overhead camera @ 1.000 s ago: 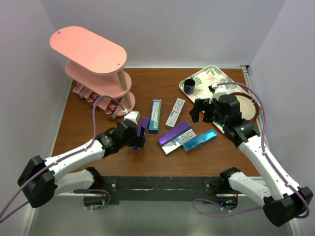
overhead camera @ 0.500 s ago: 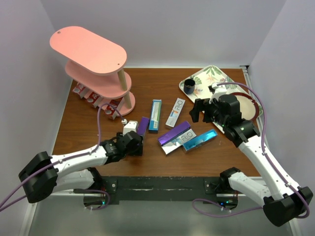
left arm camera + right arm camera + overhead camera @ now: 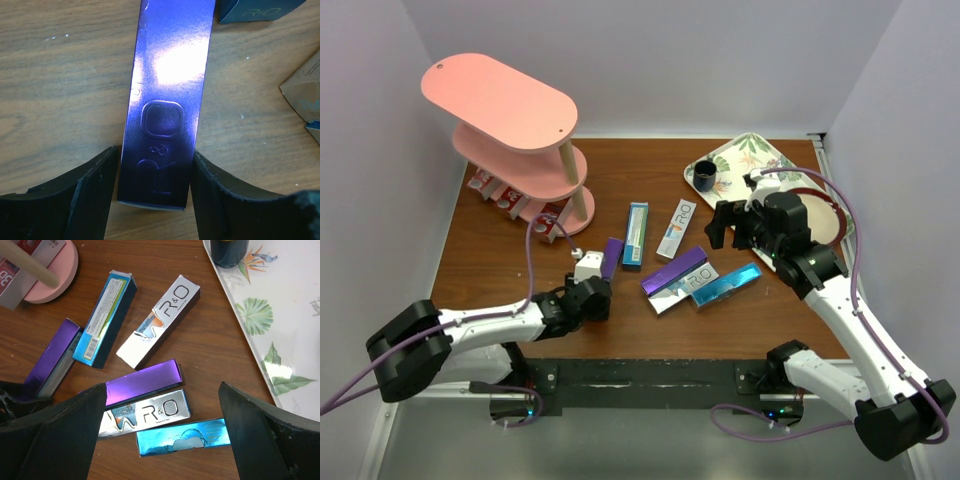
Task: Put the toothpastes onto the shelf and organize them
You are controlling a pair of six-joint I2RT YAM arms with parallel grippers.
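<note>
A glossy purple toothpaste (image 3: 170, 75) lies flat on the wooden table, and my left gripper (image 3: 155, 190) is closing on its near end, a black finger beside each long side. From above, that gripper (image 3: 592, 282) sits low at the carton (image 3: 611, 256). My right gripper (image 3: 162, 435) hangs open above a purple carton (image 3: 142, 382), a silver one (image 3: 145, 412) and a blue one (image 3: 182, 437). A teal carton (image 3: 635, 233) and another silver one (image 3: 675, 228) lie further back. The pink shelf (image 3: 500, 100) stands far left with red cartons (image 3: 505, 195) on its bottom tier.
A leaf-patterned tray (image 3: 760, 160) with a dark cup (image 3: 705, 177) sits at the back right, beside a brown-rimmed plate (image 3: 830, 215). White walls close in on the left, back and right of the table.
My left gripper has drawn back toward the near edge along the purple carton, and its jaws have narrowed around the carton's end. The right arm has not moved.
</note>
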